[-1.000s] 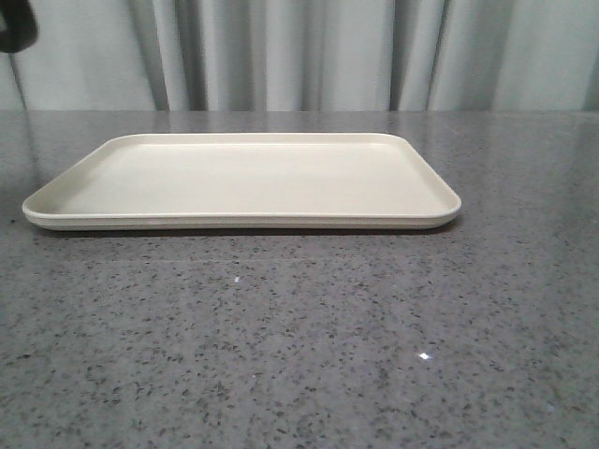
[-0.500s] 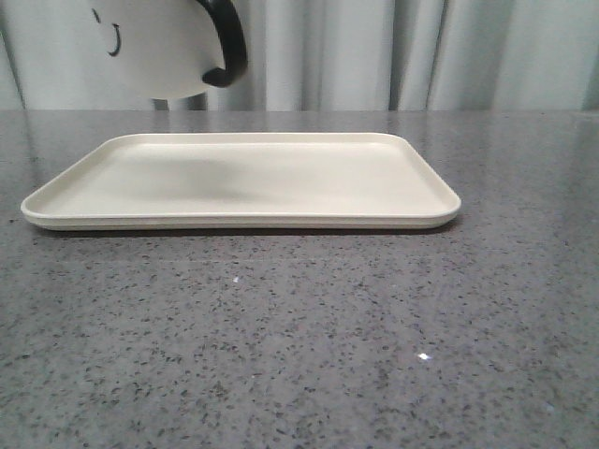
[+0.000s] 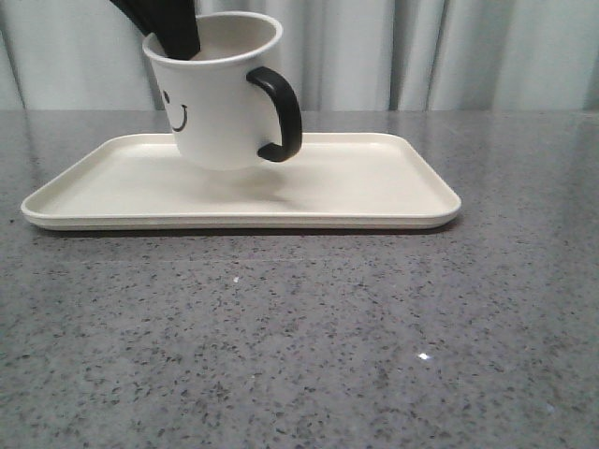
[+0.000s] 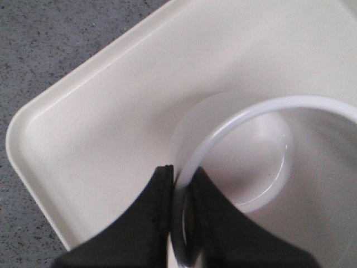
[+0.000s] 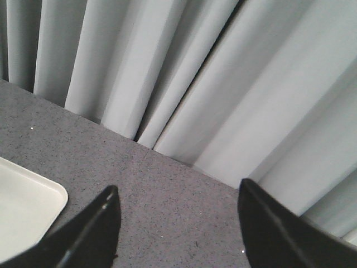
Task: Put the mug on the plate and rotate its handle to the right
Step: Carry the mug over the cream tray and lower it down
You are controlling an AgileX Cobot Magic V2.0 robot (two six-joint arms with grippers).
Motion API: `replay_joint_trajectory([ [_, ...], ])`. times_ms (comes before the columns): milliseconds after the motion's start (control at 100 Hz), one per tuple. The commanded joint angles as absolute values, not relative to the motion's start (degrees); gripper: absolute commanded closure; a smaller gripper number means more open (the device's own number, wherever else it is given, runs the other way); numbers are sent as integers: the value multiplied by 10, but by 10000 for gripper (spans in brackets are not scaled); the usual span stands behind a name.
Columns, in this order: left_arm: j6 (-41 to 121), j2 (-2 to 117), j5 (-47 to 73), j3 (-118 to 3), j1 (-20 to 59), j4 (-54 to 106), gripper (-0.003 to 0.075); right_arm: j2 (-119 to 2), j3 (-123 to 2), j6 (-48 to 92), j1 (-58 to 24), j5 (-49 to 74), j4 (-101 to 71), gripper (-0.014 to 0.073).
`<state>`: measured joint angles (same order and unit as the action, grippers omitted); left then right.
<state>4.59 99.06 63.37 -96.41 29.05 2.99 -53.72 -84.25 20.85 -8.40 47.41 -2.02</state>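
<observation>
Mug: the white mug point(image 3: 217, 98) with its black smiley face hangs tilted above the left half of the plate, its base just clear of the surface, a soft shadow beneath it.
Handle: the black handle point(image 3: 280, 114) points to the right in the front view.
Plate: the cream plate point(image 3: 374, 182) lies flat on the grey speckled table point(image 3: 299, 337), long side facing the camera; one rounded corner shows under the mug in the left wrist view point(image 4: 83, 128).
Left pincer: the left pincer point(image 4: 179, 192) is clamped on the mug's rim, one finger inside the cup and one outside (in the front view a dark finger point(image 3: 168, 23) dips into the mouth).
Right pincer: the right pincer point(image 5: 177, 223) stands wide apart and holds nothing, above bare table beside a corner of the plate point(image 5: 28, 206).
Backdrop: a pale pleated curtain point(image 3: 449, 51) hangs behind the table's far edge.
</observation>
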Motion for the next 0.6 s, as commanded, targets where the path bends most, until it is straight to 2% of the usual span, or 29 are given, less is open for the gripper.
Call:
replay_joint_trajectory([
  [0,47,976,601,-984,298,44,740,-535,-858,210,-83,436,-16,128],
  [590,47,986,600,-984,298,51,740,-535,-858,210,-83,437,-16,128],
])
